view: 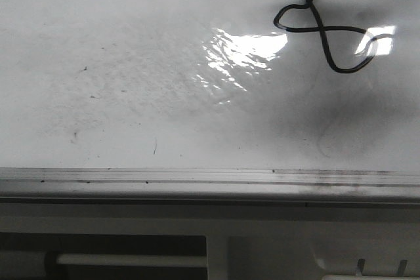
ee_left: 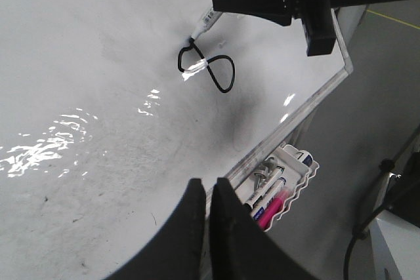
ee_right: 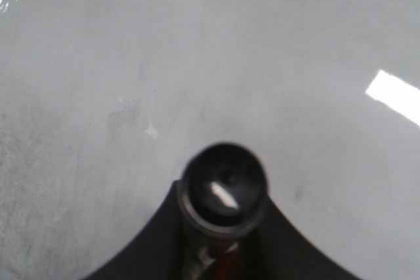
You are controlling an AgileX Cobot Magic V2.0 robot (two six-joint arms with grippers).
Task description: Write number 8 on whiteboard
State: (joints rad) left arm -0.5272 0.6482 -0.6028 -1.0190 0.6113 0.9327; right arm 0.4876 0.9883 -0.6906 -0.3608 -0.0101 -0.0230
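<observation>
grey floor (ee_left: 367, 96), yellow floor line (ee_left: 394, 19), marker tray (ee_left: 298, 178)

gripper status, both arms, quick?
Left gripper: shut, holding nothing, above the whiteboard.
Right gripper: shut on the marker, its tip at the number 8.

The whiteboard (view: 131, 63) under me is glossy white, throwing back bright glare, yet faintly grey-smudged and flecked with dark specks. Its edge rail (view: 197, 176) looks like brushed silvery metal. The number 8 (view: 325, 36) is a wet-looking black ink line. My left claw (ee_left: 209, 218) is matt black plastic, smooth.
</observation>
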